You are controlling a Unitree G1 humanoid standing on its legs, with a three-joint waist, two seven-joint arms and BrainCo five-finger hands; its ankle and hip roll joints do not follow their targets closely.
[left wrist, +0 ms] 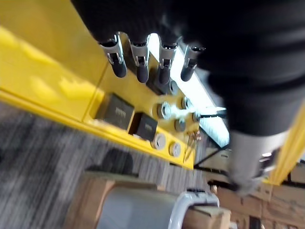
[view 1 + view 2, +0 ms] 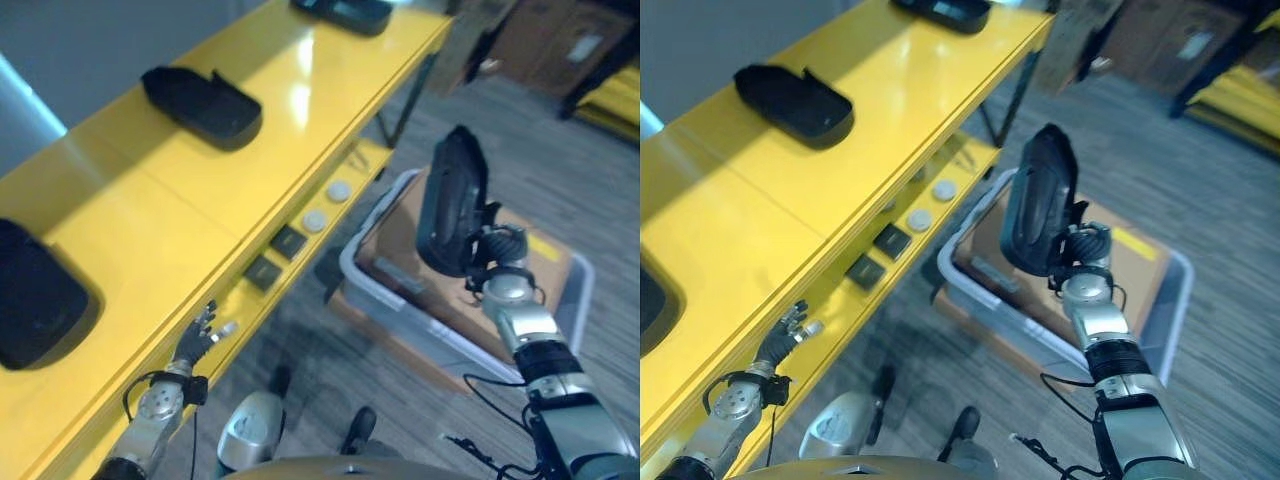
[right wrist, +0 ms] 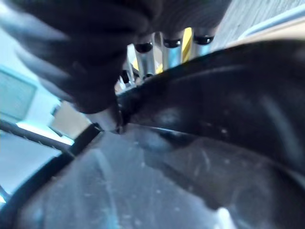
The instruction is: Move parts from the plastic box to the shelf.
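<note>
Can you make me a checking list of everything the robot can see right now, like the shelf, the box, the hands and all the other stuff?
Surface: yellow shelf with a top board and a lower board; grey carpet floor.
Job's things: three black parts lie on the top board; a fourth black part is held upright above the plastic box, which sits on the floor beside the shelf.
Clutter: two small black blocks and several pale discs on the lower board.
Hands: right hand curled round the raised part; left hand with straight fingers, holding nothing, by the lower board's edge.
Cables: black ones looping at the left wrist and beside the right arm.
Surroundings: brown cardboard boxes farther back.
</note>
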